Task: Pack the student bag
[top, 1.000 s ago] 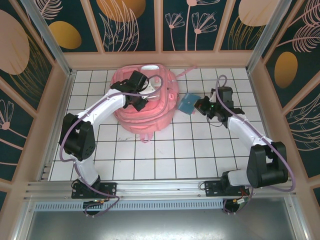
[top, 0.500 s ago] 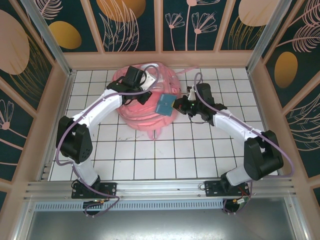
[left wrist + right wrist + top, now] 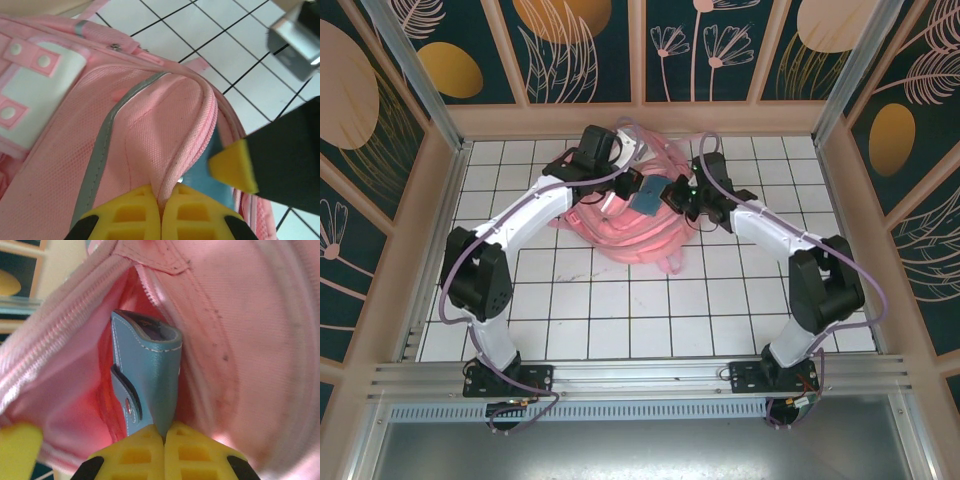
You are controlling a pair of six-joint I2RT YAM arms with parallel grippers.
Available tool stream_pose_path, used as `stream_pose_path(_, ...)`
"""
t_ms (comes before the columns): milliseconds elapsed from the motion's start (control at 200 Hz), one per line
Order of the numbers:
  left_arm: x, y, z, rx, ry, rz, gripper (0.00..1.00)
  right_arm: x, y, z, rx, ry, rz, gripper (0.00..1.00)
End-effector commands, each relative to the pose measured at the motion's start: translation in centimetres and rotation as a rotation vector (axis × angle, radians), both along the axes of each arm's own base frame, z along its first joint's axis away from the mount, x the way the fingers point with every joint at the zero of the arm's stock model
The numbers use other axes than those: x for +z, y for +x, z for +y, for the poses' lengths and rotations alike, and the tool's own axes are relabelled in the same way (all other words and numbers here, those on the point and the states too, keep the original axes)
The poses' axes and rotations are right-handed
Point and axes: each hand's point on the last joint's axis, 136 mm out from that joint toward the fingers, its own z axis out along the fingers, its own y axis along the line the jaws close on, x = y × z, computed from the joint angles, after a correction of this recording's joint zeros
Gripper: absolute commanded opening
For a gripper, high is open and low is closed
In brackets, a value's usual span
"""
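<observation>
At the near edge of the white-tiled counter (image 3: 650, 300), the two arm bases sit side by side. From them the left arm (image 3: 520, 225) and the right arm (image 3: 780, 235) reach toward the far middle of the grid and converge. The student bag (image 3: 635, 235) lies there on the counter, a soft pink heap close to the back wall, with its upper part raised between the two wrists. The left gripper (image 3: 618, 185) is clenched on the rim of the bag's opening. In the left wrist view its yellow fingertips (image 3: 135, 215) meet on a fold of the pink zippered edge. Beyond them a pale grey stripe (image 3: 100, 145) runs across the fabric, and farther off is a white patch (image 3: 35, 95) with pink snaps. The right gripper (image 3: 672, 192) is clamped on a blue wallet (image 3: 648, 192), which sits between the two grippers at the mouth of the bag. In the right wrist view the wallet stands upright on its edge, pinched at its lower end. Its snap tab faces left, and the pink lining and a zipper track surround it on both sides, so it is inside the opening. One yellow pad (image 3: 232, 167) of the right gripper shows just beside the held rim in the left wrist view. Behind the bag rise the dark wall panels (image 3: 585, 50), printed with leaves and orange discs.
</observation>
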Motion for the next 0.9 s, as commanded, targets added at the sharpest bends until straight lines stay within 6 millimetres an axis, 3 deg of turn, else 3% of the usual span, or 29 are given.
stream_pose_path(0, 8.3, 1.0, -3.2, -0.067, -0.220, -0.175, 0.00, 1.4, 2.3, 1.1, -0.093, 0.067, -0.004, 0.00)
stream_pose_path(220, 7.4, 1.0, -3.1, -0.054, -0.214, -0.146, 0.00, 0.3, 4.5, 3.3, -0.156, 0.139, 0.028, 0.00)
stream_pose_path(315, 6.9, 1.3, -2.8, -0.018, -0.206, -0.121, 0.09, 0.0, 4.9, 4.8, -0.107, 0.173, 0.042, 0.07)
stream_pose_path(395, 6.7, 1.7, -2.3, 0.032, -0.195, -0.093, 0.23, -0.6, 4.2, 5.1, -0.075, 0.169, 0.074, 0.21)
stream_pose_path(520, 6.2, 1.9, -0.8, 0.113, -0.191, -0.049, 0.46, -1.0, 2.1, 3.3, -0.079, 0.158, 0.102, 0.36)
stream_pose_path(591, 6.0, 1.9, 0.2, 0.160, -0.204, -0.012, 0.50, -0.9, 0.7, 1.9, -0.084, 0.157, 0.106, 0.40)
stream_pose_path(751, 5.5, 2.3, 3.9, 0.312, -0.232, 0.045, 0.63, -1.7, -2.5, -1.2, -0.096, 0.113, 0.132, 0.42)
stream_pose_path(791, 4.4, 2.3, 5.0, 0.356, -0.221, 0.063, 0.67, -2.0, -3.2, -1.9, -0.099, 0.101, 0.133, 0.42)
stream_pose_path(811, 5.4, 1.9, 5.7, 0.375, -0.232, 0.045, 0.68, -2.0, -3.5, -2.1, -0.098, 0.097, 0.132, 0.42)
stream_pose_path(896, 4.5, 0.8, 7.7, 0.441, -0.228, 0.056, 0.73, -2.6, -4.6, -3.4, -0.092, 0.075, 0.134, 0.41)
